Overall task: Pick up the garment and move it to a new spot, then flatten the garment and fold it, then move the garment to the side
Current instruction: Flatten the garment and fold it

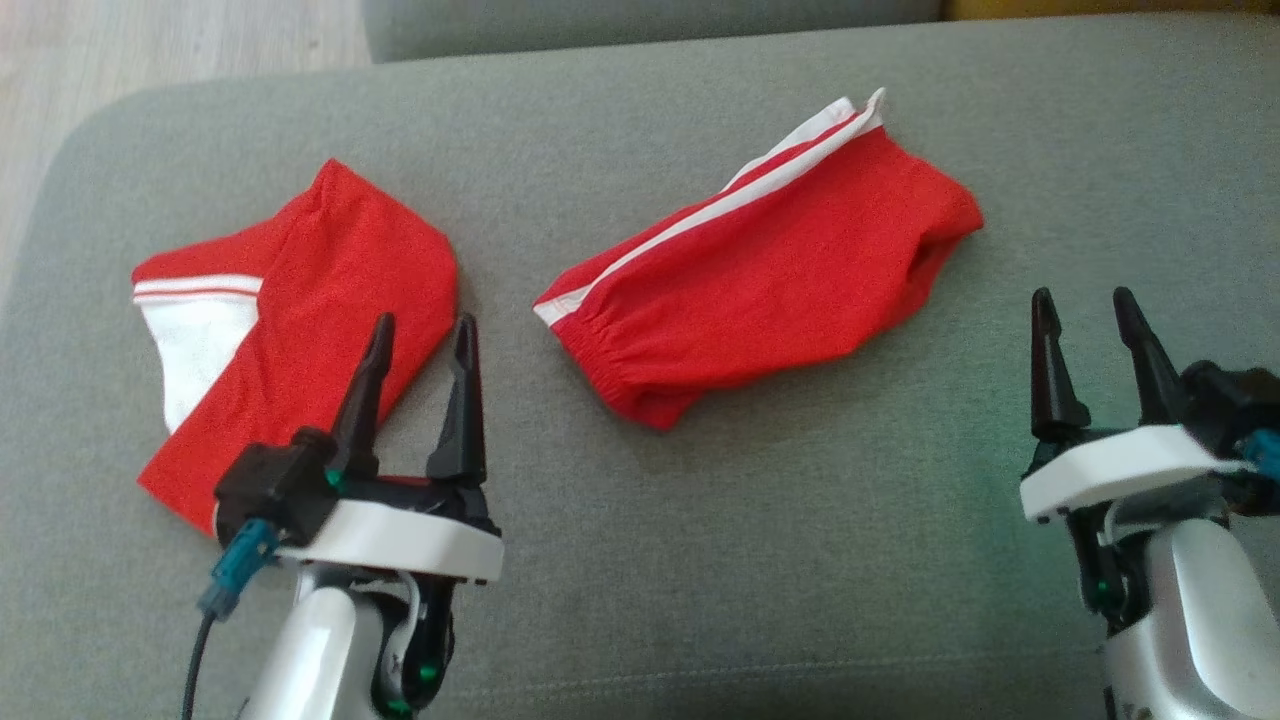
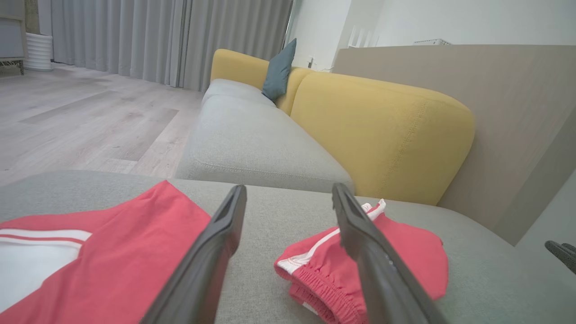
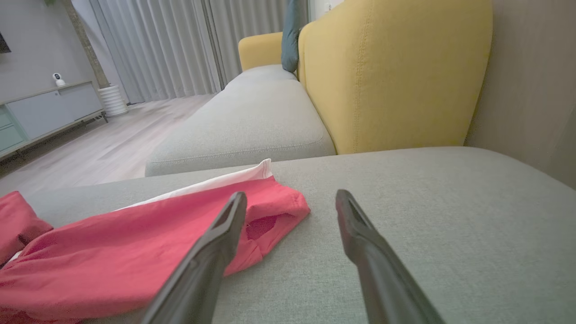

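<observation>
- The folded red shirt point(image 1: 330, 290), one white sleeve showing, lies on the left part of the grey sofa seat point(image 1: 700, 560).
- The left tool point(image 1: 425, 322), fingers spread and holding nothing, is at the shirt's right edge, with one finger over the cloth.
- Red shorts point(image 1: 780, 280) lie apart, to the shirt's right.
- The right tool point(image 1: 1084, 296), also spread and empty, is beyond the shorts, well apart from the shirt.

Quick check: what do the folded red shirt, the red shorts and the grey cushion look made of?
Folded red shirt: soft matte knit, probably jersey; lies limp, gentle creases, no sheen.
Red shorts: similar matte fabric, puckered elastic waistband, white side stripes.
Grey cushion: woven upholstery, likely; fine flecked texture, stitched seam.
</observation>
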Controlling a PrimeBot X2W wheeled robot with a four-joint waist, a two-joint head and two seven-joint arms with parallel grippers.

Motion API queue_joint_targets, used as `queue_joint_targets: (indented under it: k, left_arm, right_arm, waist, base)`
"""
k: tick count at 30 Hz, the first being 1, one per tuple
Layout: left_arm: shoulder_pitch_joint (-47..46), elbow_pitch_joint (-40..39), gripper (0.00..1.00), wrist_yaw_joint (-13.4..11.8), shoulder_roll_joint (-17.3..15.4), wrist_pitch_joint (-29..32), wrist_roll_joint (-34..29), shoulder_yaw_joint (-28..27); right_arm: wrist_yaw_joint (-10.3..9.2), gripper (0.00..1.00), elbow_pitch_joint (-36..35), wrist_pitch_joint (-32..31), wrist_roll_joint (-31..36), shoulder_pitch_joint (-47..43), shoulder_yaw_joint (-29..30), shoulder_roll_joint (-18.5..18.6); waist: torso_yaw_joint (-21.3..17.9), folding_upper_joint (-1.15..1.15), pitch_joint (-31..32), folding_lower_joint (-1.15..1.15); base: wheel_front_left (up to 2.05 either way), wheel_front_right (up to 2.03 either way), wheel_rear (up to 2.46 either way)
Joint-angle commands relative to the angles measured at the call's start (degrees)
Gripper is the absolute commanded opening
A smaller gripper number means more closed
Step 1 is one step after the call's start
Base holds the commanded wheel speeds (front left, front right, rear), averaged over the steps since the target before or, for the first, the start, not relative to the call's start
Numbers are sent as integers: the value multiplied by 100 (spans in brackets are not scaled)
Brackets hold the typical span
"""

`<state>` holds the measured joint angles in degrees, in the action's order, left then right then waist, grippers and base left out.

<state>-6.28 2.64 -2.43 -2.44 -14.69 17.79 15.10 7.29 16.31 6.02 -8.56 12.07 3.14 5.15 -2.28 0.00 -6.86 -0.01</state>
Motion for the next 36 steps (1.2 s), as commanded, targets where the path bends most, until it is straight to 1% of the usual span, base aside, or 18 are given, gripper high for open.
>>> queue_joint_targets:
  k: [1, 5, 6, 9, 14, 16, 19, 23, 26, 29, 31, 36]
  left_arm:
    - [-318, -200, 100, 45, -44, -30, -31, -108]
    - [-402, -180, 100, 64, -44, -30, -33, -43]
    - [-463, -167, 100, 71, -44, -30, -24, -10]
    - [-566, -148, 100, 88, -44, -30, 4, 64]
    - [-722, -121, 100, 97, -44, -30, 50, 185]
    - [-772, -112, 100, 100, -44, -30, 78, 233]
    - [-832, -114, 100, 81, -43, -30, 121, 288]
    - [-848, -129, 100, 37, -43, -30, 179, 317]
    - [-829, -137, 100, 24, -43, -30, 193, 328]
    - [-832, -147, 100, 6, -43, -30, 208, 356]
    - [-843, -168, 100, -12, -43, -30, 228, 382]
    - [-890, -217, 100, -42, -43, -30, 272, 418]
  right_arm:
    - [20, 100, -238, -123, -99, 283, -34, -67]
    - [20, 100, -234, -356, -339, 487, 94, -138]
    - [20, 100, -180, -550, -518, 648, 211, -175]
    - [20, 100, -48, -821, -741, 914, 433, -208]
    - [20, 100, 361, -1240, -1208, 1424, 834, -224]
    - [20, 100, 564, -1328, -1285, 1628, 1004, -225]
    - [20, 100, 911, -1430, -1132, 1900, 1367, -225]
    - [20, 100, 1373, -1508, -549, 2151, 2000, -226]
    - [20, 100, 1697, -1598, -241, 2298, 2341, -226]
    - [20, 100, 1968, -1672, -22, 2424, 2595, -226]
    - [20, 100, 2168, -1741, -2, 2530, 2725, -226]
    - [20, 100, 2528, -1873, 13, 2814, 2802, -226]
  waist:
    - [113, 0, -162, 1]
    - [241, 0, -347, 1]
    - [335, 0, -471, 1]
    - [510, 0, -652, 1]
    - [819, 0, -906, 1]
    - [945, 0, -977, 1]
    - [1123, 0, -1046, 1]
    - [1284, 0, -1053, 1]
    - [1344, 0, -1051, 1]
    - [1393, 0, -1063, 1]
    - [1425, 0, -1083, 1]
    - [1497, 0, -1179, 1]
  base:
    - [0, 0, 0]
    - [0, 0, 0]
    - [0, 0, 0]
    - [0, 0, 0]
    - [0, 0, 0]
    - [0, 0, 0]
    - [0, 0, 0]
    - [0, 0, 0]
    - [0, 0, 0]
    - [0, 0, 0]
    - [0, 0, 0]
    - [0, 0, 0]
